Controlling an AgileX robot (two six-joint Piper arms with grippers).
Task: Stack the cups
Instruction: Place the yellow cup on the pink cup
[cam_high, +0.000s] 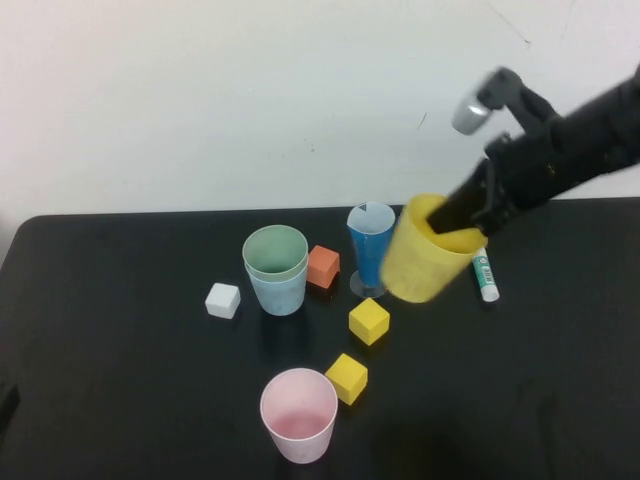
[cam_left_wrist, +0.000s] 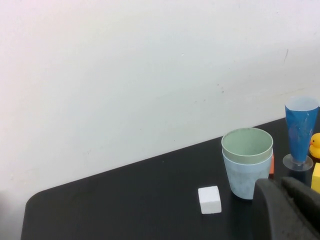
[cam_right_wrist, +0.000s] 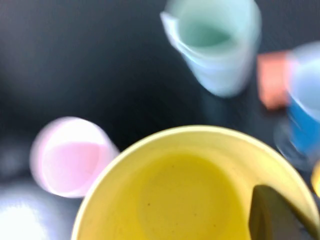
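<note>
The right gripper (cam_high: 462, 222) reaches in slanting from the upper right, jaws pinching the yellow cup's (cam_high: 428, 252) rim, holding it tilted above the desk (cam_high: 120, 380). The left gripper (cam_left_wrist: 287, 210), jaws pressed together, is raised well above the desk.

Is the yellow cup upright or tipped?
Tipped: the yellow cup hangs tilted above the table, the right gripper shut on its rim.

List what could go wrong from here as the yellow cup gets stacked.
1. The right end effector pinches the tilted yellow cup by its rim only; it may slip or swing.
2. The cup hangs close to the blue cone and could tip it over.
3. Lowered crooked, it might knock the green cup nested in the blue cup.
</note>
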